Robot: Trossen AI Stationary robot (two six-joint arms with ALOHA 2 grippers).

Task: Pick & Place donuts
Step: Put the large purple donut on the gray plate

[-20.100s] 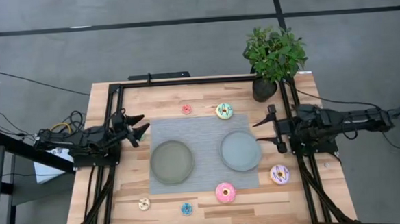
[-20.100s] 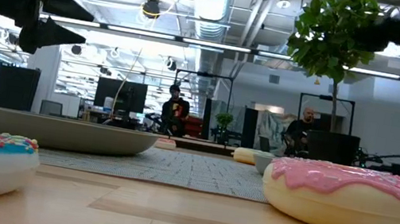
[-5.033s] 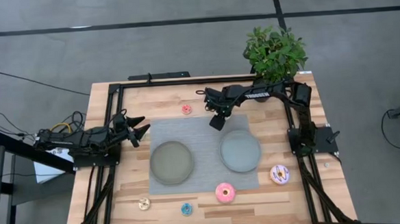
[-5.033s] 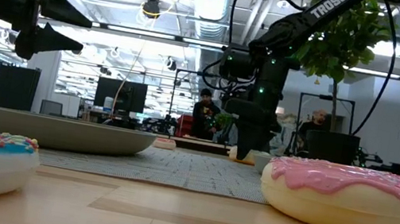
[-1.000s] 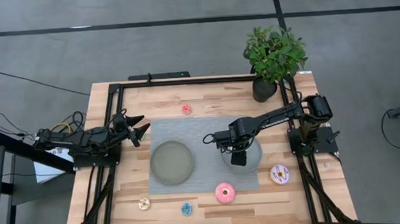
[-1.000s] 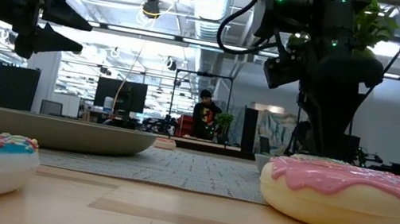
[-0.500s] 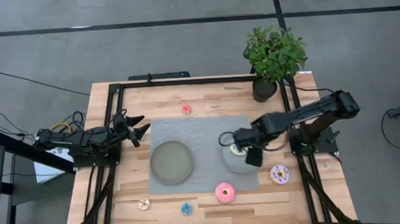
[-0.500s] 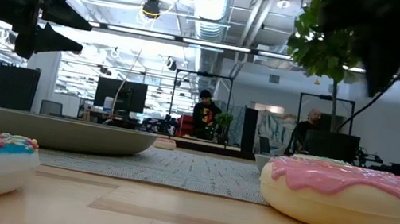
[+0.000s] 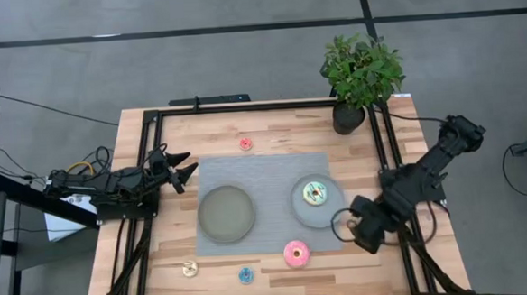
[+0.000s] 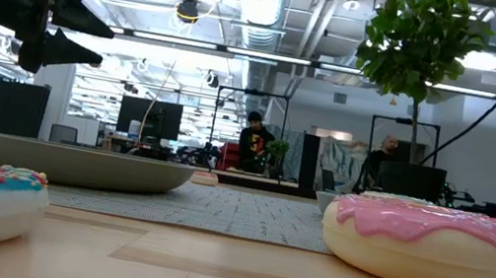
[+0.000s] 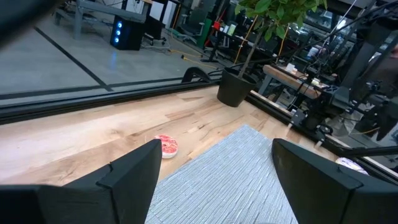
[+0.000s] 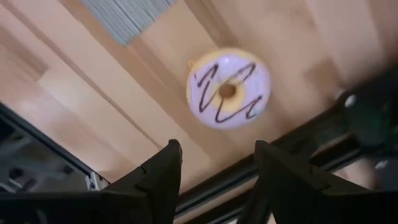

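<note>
The right end effector (image 9: 366, 235) is hovering over the near right part of the desk (image 9: 217, 132), its 2 fingers (image 12: 160, 177) standing parted and gripping nothing. In the right wrist view the white-purple donut (image 12: 228, 88) is lying flat on bare wood directly ahead of those fingers, in line with the gap between them; in the high view the arm is covering it, so its place shows only from the wrist. Being a ring, this donut has no long axis, and any approach across its width looks equally workable. The coming move therefore appears to turn on a straight descent onto it.

The green-white sprinkled donut (image 9: 315, 194) is resting in the right plate (image 9: 299, 209), left and slightly far of the end effector. The pink donut (image 9: 296, 252) is lying on the desk near the mat's near edge, left of the end effector.

The left end effector (image 9: 181, 168) is waiting open at the left edge of the mat (image 9: 265, 170), well apart from every large donut, so the right arm is the nearer by far.
</note>
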